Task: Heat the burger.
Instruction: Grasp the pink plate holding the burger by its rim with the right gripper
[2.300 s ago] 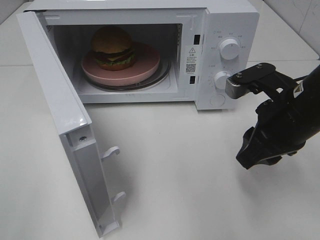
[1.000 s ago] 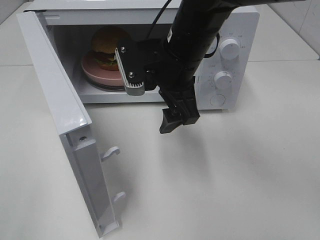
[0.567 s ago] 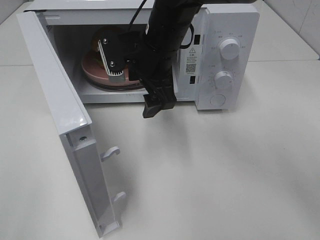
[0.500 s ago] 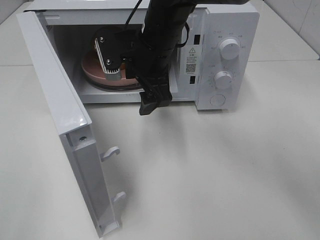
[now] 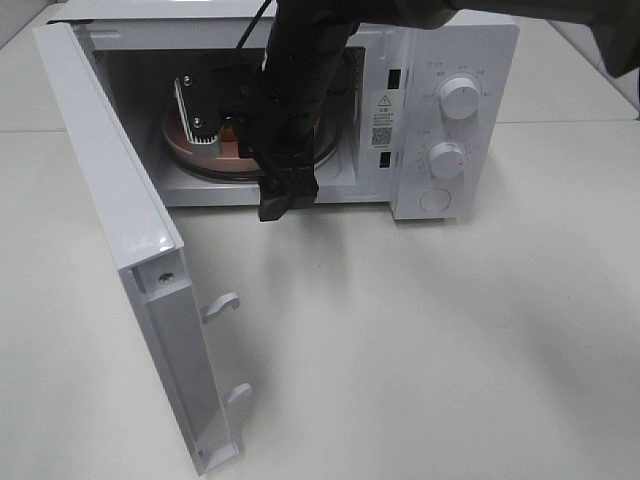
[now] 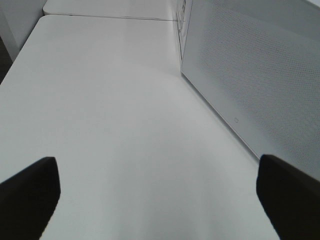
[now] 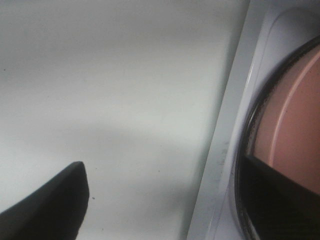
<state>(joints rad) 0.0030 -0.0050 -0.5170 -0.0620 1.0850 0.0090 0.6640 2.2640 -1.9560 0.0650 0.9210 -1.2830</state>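
The burger is hidden behind my right arm, which reaches across the open mouth of the white microwave (image 5: 470, 40). Only slivers of the pink plate (image 5: 178, 138) show beside the arm. My right gripper (image 5: 273, 198) hangs at the cavity's front sill, pointing down. In the right wrist view the right gripper (image 7: 162, 165) is open, with one finger over the table and the other over the pink plate (image 7: 295, 115) on the glass turntable; nothing lies between them. My left gripper (image 6: 156, 165) is open over bare table beside the microwave door's mesh outside (image 6: 260, 75).
The microwave door (image 5: 110, 200) stands swung open to the left, its latch hooks (image 5: 222, 303) sticking out at the front. Two knobs (image 5: 459, 97) and a round button sit on the right-hand control panel. White table spreads in front and to the right.
My right arm has slid further left across the microwave opening and now covers the burger. The left arm and the door have not moved.
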